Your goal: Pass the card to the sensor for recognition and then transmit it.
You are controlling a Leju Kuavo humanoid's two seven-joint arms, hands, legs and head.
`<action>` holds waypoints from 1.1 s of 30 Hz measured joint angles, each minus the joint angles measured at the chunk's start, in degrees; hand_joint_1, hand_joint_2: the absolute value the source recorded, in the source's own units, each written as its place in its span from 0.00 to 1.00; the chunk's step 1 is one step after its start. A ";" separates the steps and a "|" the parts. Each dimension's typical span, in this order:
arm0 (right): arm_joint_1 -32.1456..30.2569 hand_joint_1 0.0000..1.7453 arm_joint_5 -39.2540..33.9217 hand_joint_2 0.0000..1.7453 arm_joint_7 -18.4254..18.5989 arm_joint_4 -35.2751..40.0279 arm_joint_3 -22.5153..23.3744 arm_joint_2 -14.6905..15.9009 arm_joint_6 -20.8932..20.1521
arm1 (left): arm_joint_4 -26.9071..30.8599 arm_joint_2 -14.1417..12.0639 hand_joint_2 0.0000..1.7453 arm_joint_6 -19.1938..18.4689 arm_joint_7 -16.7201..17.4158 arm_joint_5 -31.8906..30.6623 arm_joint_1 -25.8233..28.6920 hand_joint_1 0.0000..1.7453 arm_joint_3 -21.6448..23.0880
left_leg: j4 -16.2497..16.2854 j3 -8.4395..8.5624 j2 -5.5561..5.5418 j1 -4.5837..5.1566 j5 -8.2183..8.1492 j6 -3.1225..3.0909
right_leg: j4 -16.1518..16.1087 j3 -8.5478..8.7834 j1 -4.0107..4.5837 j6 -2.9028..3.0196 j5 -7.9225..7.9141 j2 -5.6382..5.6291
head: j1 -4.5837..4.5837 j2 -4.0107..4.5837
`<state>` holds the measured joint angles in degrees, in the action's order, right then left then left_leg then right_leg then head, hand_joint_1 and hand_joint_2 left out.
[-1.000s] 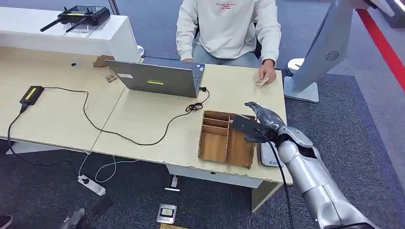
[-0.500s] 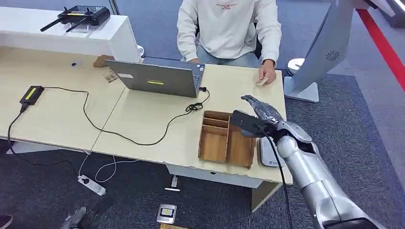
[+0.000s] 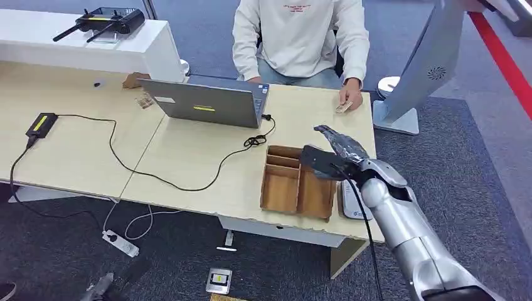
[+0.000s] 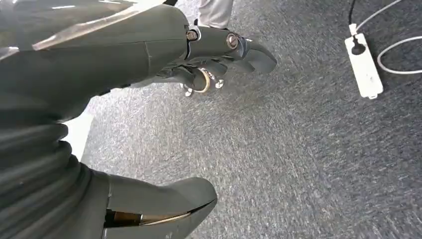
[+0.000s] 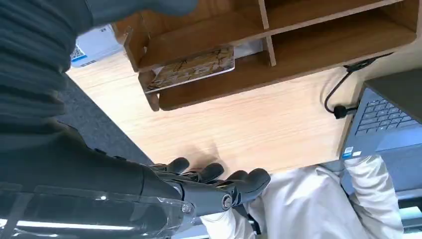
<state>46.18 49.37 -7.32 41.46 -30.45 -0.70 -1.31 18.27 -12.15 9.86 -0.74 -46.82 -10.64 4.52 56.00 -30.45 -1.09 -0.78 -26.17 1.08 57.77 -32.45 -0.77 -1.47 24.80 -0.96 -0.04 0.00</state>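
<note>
A patterned card (image 5: 193, 67) stands tilted in a compartment of the wooden tray (image 5: 278, 74), which sits near the desk's front edge (image 3: 282, 188). My right hand (image 3: 335, 157) hovers above the tray's right side, fingers (image 5: 219, 181) stretched out, thumb apart, nothing in it. The white sensor pad (image 3: 355, 205) lies just right of the tray, partly under my forearm; its label (image 5: 94, 44) shows beside the tray. My left hand (image 4: 124, 64) hangs over the carpet with its fingers apart and holds nothing.
A person (image 3: 301, 37) sits across the desk, one hand resting on a small card (image 3: 344, 106). A grey laptop (image 3: 207, 103) with a black cable (image 3: 188, 185) stands left of the tray. A white stand (image 3: 401, 94) is right of the desk. A power strip (image 4: 364, 67) lies on the floor.
My right hand has risen slightly and drifted a little left and farther over the tray. The person and the items on the desk have stayed put.
</note>
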 joint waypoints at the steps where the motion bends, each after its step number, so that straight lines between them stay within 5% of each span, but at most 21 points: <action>1: 0.01 1.00 0.00 1.00 0.00 -0.09 0.00 0.00 -0.13 | 0.00 0.00 1.00 0.02 0.00 0.13 0.03 0.00 0.02 | 0.00 0.00 0.00 0.00 0.00 0.00 | 0.00 0.00 0.00 0.00 0.00 0.00 | 0.00 0.00; 20: 0.42 1.00 -0.53 1.00 0.00 -1.73 -0.15 -0.46 -1.51 | 0.00 0.00 1.00 0.92 -0.20 1.25 0.47 0.00 0.04 | 0.00 0.00 0.00 0.00 0.00 0.00 | 0.00 0.00 0.00 0.00 0.00 0.00 | 0.00 0.00; 33: 0.62 1.00 -4.00 1.00 0.63 1.20 1.01 1.05 1.33 | 0.33 -0.04 1.00 0.37 -0.70 -0.09 -0.03 0.00 1.12 | 0.02 0.01 0.04 0.02 0.00 0.00 | 0.00 -0.02 0.00 -0.01 -0.01 0.00 | 0.00 0.00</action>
<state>46.80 45.37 -6.69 42.67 -29.44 0.35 0.02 18.60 -12.20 10.23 -1.44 -46.91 -10.67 5.64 56.02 -30.44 -1.05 -0.76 -26.16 1.08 57.77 -32.47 -0.77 -1.48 24.79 -0.96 -0.04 0.00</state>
